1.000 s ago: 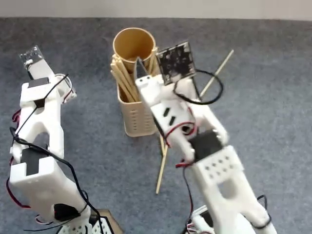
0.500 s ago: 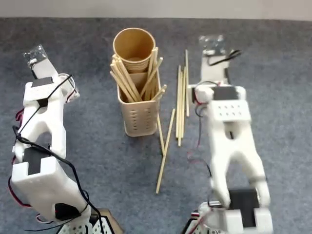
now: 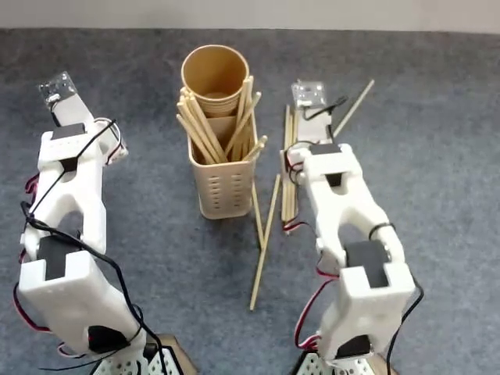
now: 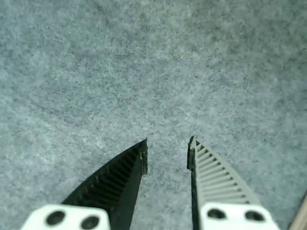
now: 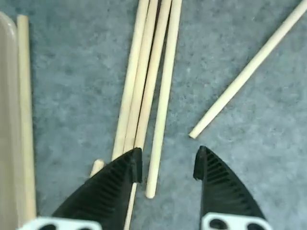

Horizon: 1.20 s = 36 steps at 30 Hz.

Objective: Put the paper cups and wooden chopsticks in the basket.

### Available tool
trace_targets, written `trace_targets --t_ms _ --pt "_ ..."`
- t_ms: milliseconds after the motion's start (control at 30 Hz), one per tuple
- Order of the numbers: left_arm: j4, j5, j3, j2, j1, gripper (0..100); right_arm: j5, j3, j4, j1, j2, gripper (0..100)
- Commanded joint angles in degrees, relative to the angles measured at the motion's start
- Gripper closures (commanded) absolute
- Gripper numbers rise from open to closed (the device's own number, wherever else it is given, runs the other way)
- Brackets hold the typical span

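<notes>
A cream perforated basket [image 3: 223,187] stands mid-table with stacked paper cups [image 3: 215,74] and several wooden chopsticks [image 3: 205,131] in it. Loose chopsticks [image 3: 290,176] lie bundled on the carpet just right of the basket. A single chopstick [image 3: 353,106] lies slanted farther back, and two more [image 3: 264,234] lie in front. My right arm [image 3: 332,180] hangs over the bundle. My right gripper [image 5: 166,165] is open, its jaws straddling the end of one stick in the bundle [image 5: 149,76]. My left gripper [image 4: 167,153] is open above bare carpet, left of the basket.
Grey carpet covers the whole table. The left arm [image 3: 70,180] stands well to the left of the basket. The basket's wall [image 5: 6,120], with one chopstick [image 5: 26,120] beside it, lies close to the right gripper. A wall edge runs along the far side.
The right arm left the basket top, swung out to the right, then came back in over the loose bundle of chopsticks. The left arm has kept still.
</notes>
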<state>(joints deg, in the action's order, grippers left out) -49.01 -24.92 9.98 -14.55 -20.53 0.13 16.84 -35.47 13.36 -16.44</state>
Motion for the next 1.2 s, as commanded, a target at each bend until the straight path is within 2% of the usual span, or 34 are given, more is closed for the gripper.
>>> trace_targets --t_ms 0,133,267,333,400,633,767,933,1067,1167 --pt "0.8 -0.3 -0.2 0.3 1.2 84 1.5 -2.0 1.2 0.2 -2.9 81.3" --pt "0.8 -0.3 -0.2 0.3 1.2 84 2.5 -2.6 1.9 0.3 -5.8 81.3" --pt "0.8 -0.3 -0.2 0.3 1.2 84 2.5 -5.0 -3.2 0.3 -5.8 82.0" --pt "0.8 -0.3 -0.2 0.3 1.2 84 2.4 -6.1 -5.2 0.1 -5.8 87.1" --pt "0.8 -0.3 -0.2 0.3 1.2 84 2.6 -7.3 -6.5 0.0 -5.8 96.3" --pt "0.8 -0.3 -0.2 0.3 1.2 84 2.4 -8.4 -10.5 -0.1 -2.5 99.3" --pt "0.8 -0.3 -0.2 0.3 1.2 84 -1.1 -8.0 -12.0 -1.5 10.2 99.2" --pt "0.8 -0.3 -0.2 0.3 1.2 84 -2.9 -8.0 -10.7 0.2 36.4 99.3" --pt "0.8 -0.3 -0.2 0.3 1.3 84 -2.5 -6.3 -3.4 5.4 52.7 99.3" --pt "0.8 -0.3 -0.2 0.2 1.3 84 -2.5 -1.6 6.8 10.0 58.2 99.3"
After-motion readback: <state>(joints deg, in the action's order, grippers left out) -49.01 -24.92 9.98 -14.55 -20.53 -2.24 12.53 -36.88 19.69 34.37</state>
